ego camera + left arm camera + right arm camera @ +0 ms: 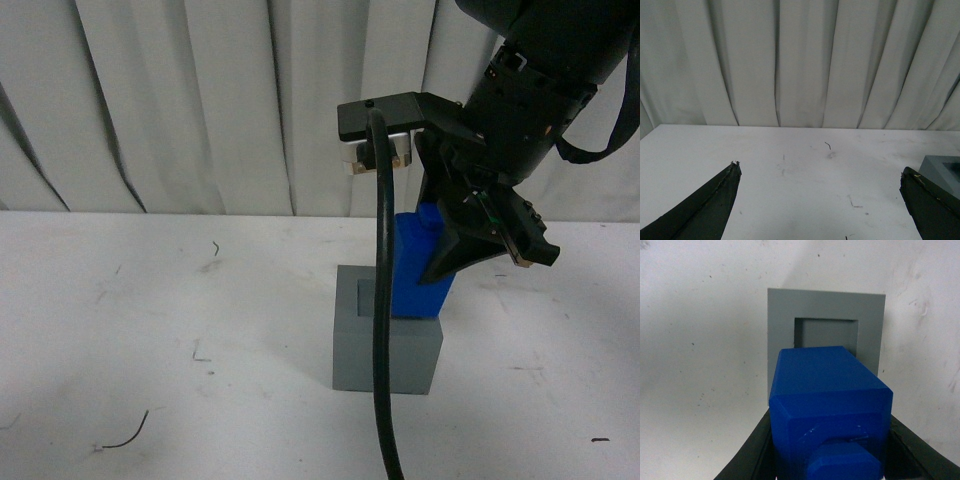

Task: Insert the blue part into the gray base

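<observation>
The gray base [387,340] stands on the white table, its square recess facing up. My right gripper [470,255] is shut on the blue part [420,265] and holds it upright just above the base's right half. In the right wrist view the blue part [830,405] fills the space between the jaws, knob toward the camera, with the gray base [785,315] and its recess just beyond it. My left gripper [820,172] is open and empty over bare table; a corner of the gray base [945,170] shows behind one fingertip.
A white curtain hangs behind the table. A black cable [381,300] runs down in front of the base in the front view. Small dark scuffs and a loose thread [125,438] mark the tabletop.
</observation>
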